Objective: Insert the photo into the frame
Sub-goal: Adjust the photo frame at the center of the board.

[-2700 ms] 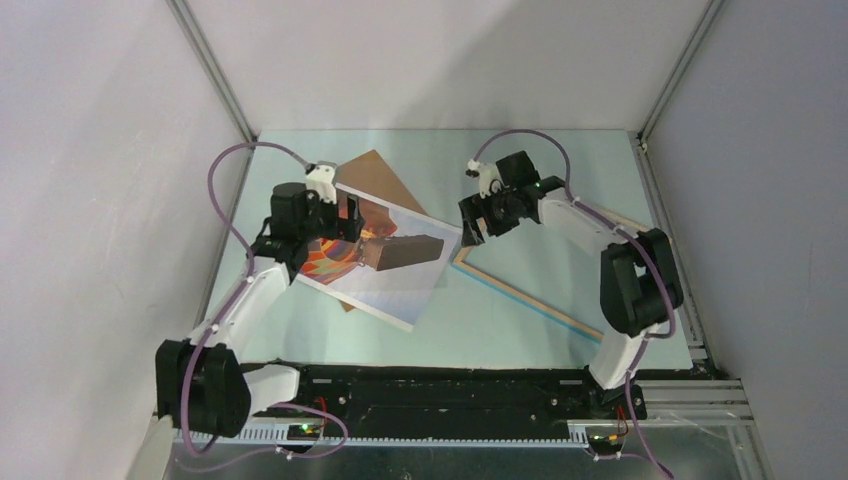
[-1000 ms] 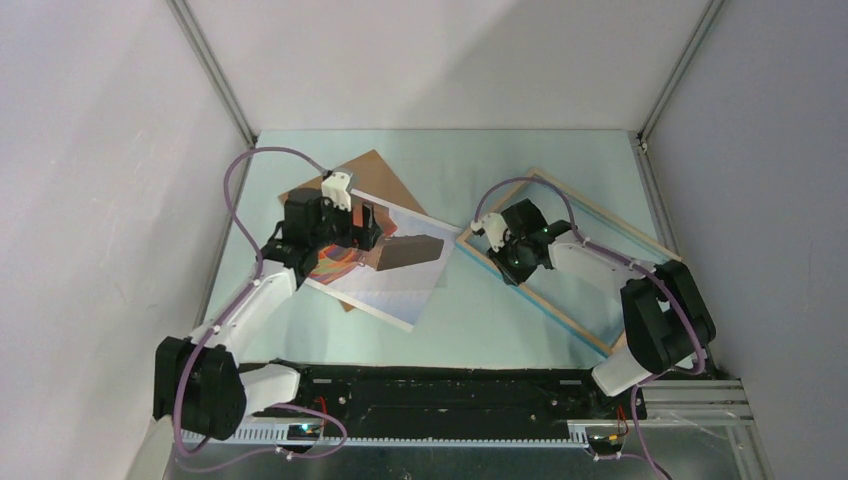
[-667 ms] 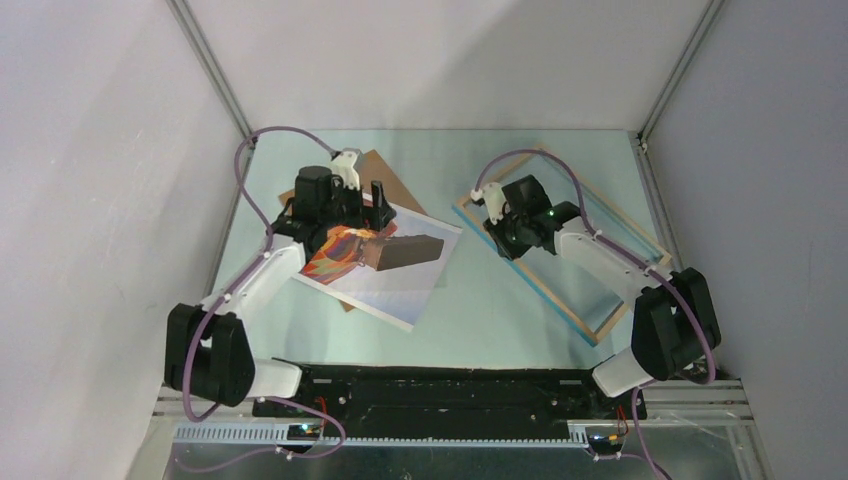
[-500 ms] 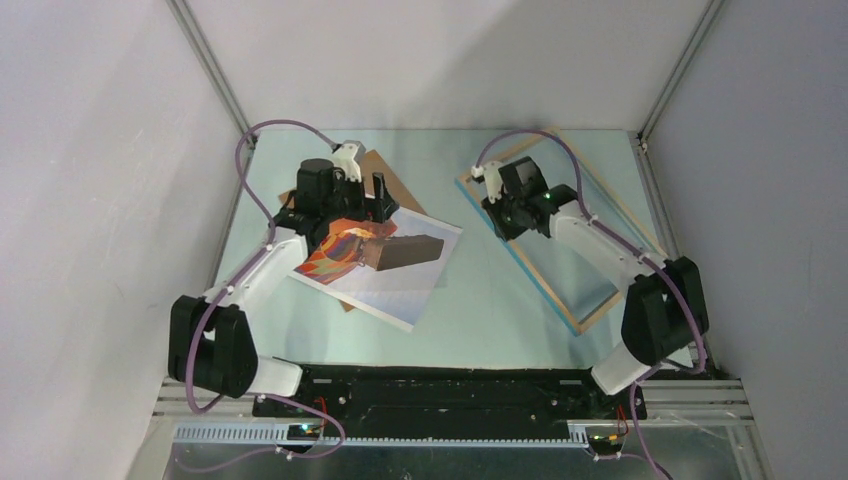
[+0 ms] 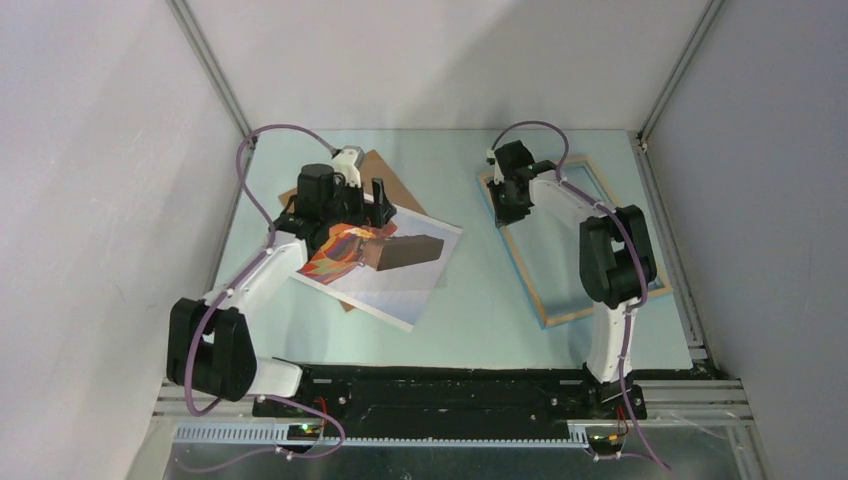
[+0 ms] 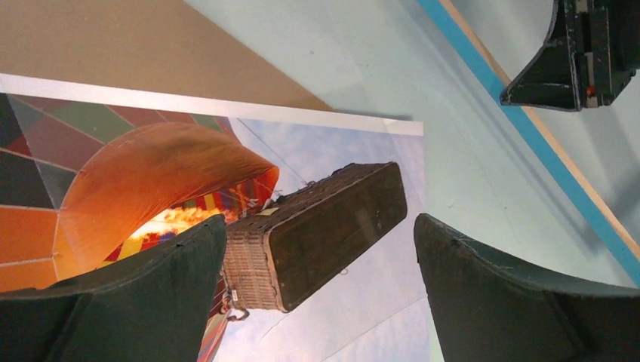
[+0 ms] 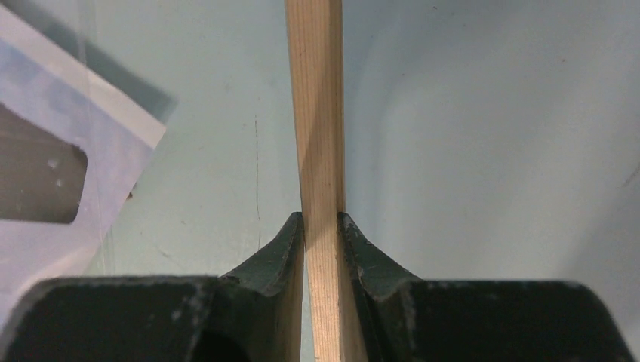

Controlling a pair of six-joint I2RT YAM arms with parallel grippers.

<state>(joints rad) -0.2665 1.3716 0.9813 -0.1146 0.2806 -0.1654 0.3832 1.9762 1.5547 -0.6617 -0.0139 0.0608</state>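
Surface first: pale mint-green table (image 5: 450,310), smooth and matte, with faint scuffs showing in the right wrist view. It is closed in by plain grey-white walls on three sides, and bare metal posts (image 5: 215,75) run up the two far corners.

The photo (image 5: 390,265) is a thin rectangular print with a white border. It lies flat on the left half of the table, skewed, and overlaps a plain brown backing board (image 5: 375,170) at its far edge.

The frame (image 5: 521,270) is a slim open rectangle, lying on the right half and well apart from the photo. Its upward face is light wood with visible grain and its outer edge is blue.

Right gripper (image 7: 323,222): jaws narrowed, pinching a wooden rail of the frame near its far-left corner, both pads touching the wood.

Left gripper (image 6: 318,222): jaws spread wide and holding nothing. It hangs over the balloon print with one finger (image 6: 151,286) on each side of the basket.
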